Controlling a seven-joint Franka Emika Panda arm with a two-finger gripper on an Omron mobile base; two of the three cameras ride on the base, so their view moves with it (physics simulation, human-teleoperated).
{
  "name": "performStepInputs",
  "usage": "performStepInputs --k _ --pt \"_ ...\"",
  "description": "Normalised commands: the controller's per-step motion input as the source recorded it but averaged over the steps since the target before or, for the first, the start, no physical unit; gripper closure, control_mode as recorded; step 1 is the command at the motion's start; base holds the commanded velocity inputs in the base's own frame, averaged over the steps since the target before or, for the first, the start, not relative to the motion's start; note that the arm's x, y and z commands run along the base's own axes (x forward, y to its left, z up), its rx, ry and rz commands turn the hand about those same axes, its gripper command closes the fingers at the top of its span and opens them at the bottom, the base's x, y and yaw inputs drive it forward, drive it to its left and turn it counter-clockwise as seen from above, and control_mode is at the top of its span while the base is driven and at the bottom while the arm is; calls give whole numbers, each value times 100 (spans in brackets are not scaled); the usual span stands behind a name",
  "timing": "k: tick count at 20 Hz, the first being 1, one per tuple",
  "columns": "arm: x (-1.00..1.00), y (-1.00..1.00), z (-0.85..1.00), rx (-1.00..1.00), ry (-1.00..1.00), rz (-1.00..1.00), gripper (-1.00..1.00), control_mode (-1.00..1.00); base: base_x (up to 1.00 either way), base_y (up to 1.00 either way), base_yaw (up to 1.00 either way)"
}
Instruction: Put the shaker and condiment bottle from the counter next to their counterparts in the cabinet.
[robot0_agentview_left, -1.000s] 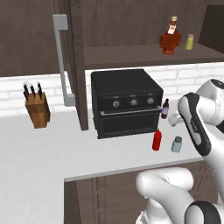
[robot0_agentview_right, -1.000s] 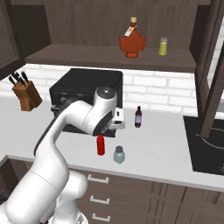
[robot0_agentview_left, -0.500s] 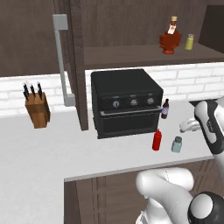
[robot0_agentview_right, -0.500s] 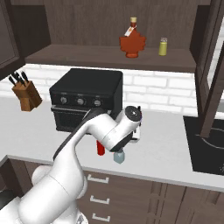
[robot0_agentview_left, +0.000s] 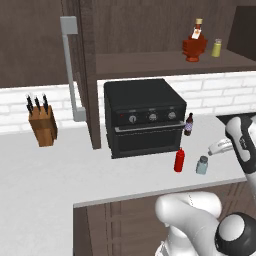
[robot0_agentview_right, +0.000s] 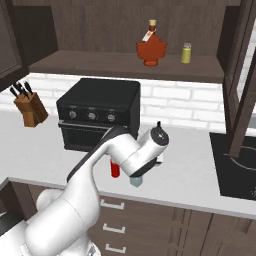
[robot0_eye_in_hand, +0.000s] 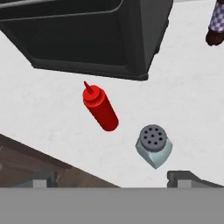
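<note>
Where arm hides shaker (robot0_eye_in_hand: 153, 144), hand view shows perforated cap.

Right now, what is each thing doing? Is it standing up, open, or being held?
Slim bright red squeeze bottle: upright on the counter, not held.
Small pale blue-grey shaker: upright beside the red bottle, not held.
Dark brown wooden wall cabinet: open.
Squat red-brown bottle: upright on the cabinet shelf.
Small yellow-green shaker: upright on the shelf.
Black countertop oven: door shut.
End effector: open, empty, above the shaker.
</note>
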Motion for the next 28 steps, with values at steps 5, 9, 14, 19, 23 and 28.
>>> performStepInputs --k 5,9,14,19,23,28 --pt "0 -11 -17 0 0 9 -100 -100 0 0 0" --pt "2 -22 -22 1 0 13 -100 -100 0 0 0" --pt "6 -11 -18 2 0 11 -100 -100 0 0 0" --pt "23 0 -18 1 -2 4 -100 -100 0 0 0" --pt "4 -1 -15 2 -8 11 -100 -100 0 0 0" --pt "0 -1 -17 4 -4 13 -100 -100 0 0 0"
